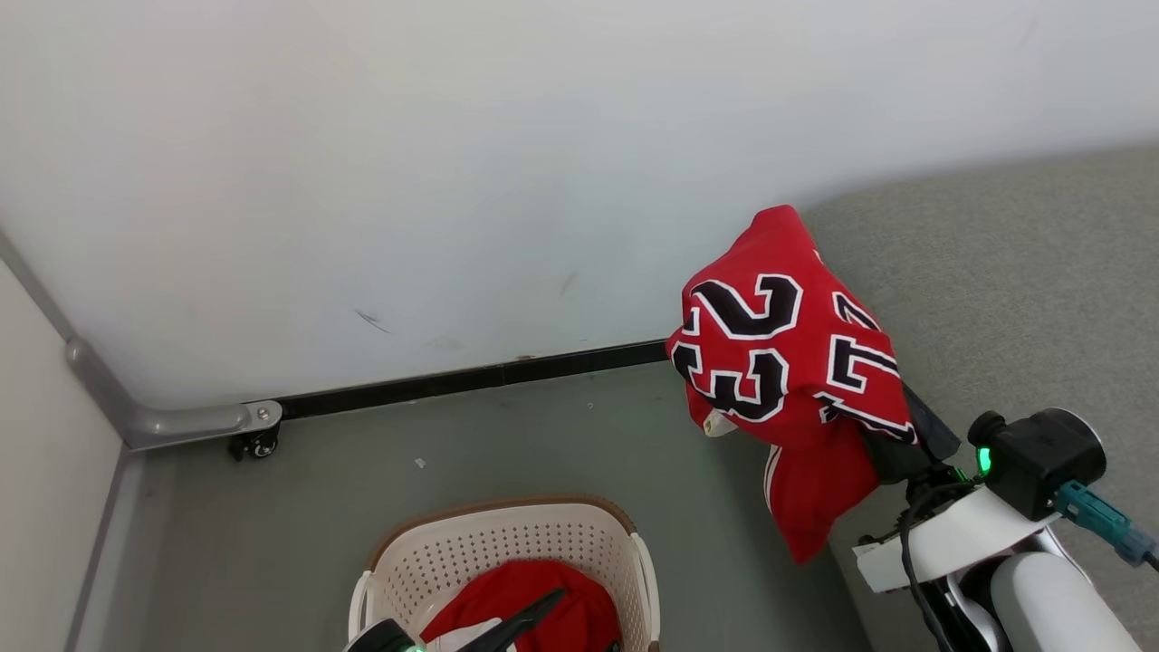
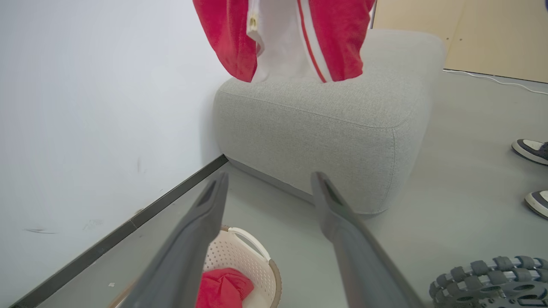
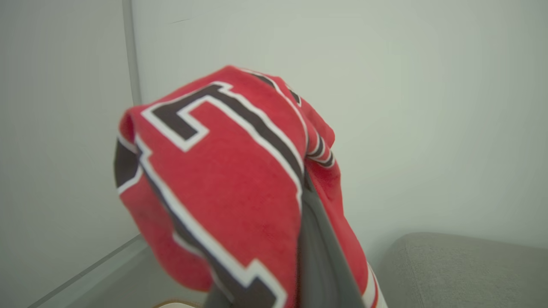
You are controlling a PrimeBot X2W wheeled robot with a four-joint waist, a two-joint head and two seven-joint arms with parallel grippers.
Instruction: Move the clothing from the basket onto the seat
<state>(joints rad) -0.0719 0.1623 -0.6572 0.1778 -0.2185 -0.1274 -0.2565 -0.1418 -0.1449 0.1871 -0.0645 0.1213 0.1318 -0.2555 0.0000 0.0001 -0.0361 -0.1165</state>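
Note:
The red jersey with the black "23" hangs in the air, draped over my right gripper, which is shut on it. It hangs above the near-wall edge of the grey seat, apart from the cushion. A plain red piece lies inside the cream basket on the floor. My left gripper hovers open high above the basket with nothing between its fingers. The jersey covers most of the right fingers.
A white wall with a black baseboard runs behind the basket and seat. A grey frame with a caster stands at the left. A person's two shoes and a treaded wheel are on the floor to the right.

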